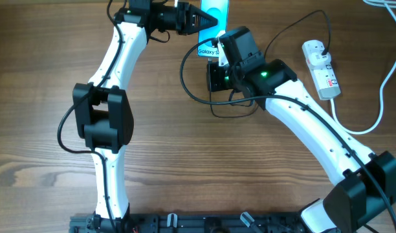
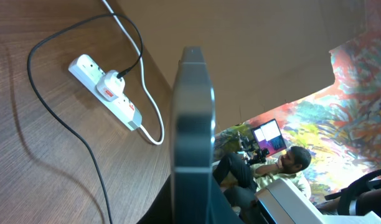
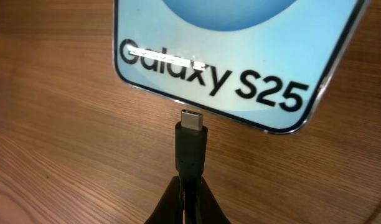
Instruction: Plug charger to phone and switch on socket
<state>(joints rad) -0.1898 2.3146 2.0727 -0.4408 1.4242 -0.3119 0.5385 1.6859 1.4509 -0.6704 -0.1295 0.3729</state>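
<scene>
Two grippers meet near far edge of brown wooden table (image 1: 43, 129). Left gripper (image 1: 208, 22) pinches slim cyan-screened phone (image 3: 240, 56), likely steadying it so "Galaxy" end faces right arm. Right gripper (image 3: 187, 190) pressed together on thin black charger cable behind connector (image 3: 190, 134). Connector's long axis roughly matches phone's; metal tip points at phone's bottom edge, just short. White power strip socket (image 1: 321, 68) lies well right, white plug (image 2: 109, 84) seated.

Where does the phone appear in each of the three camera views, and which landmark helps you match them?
Overhead: the phone is at top centre, with its cyan screen and white strip showing.
Left wrist: it is seen edge-on, a dark upright slab in the middle.
Right wrist: its lower end fills the top, reading "Galaxy S25".
Shared landmark: the black charger. It is a loop of cable overhead and in the left wrist view, and its connector is just below the phone in the right wrist view.
</scene>
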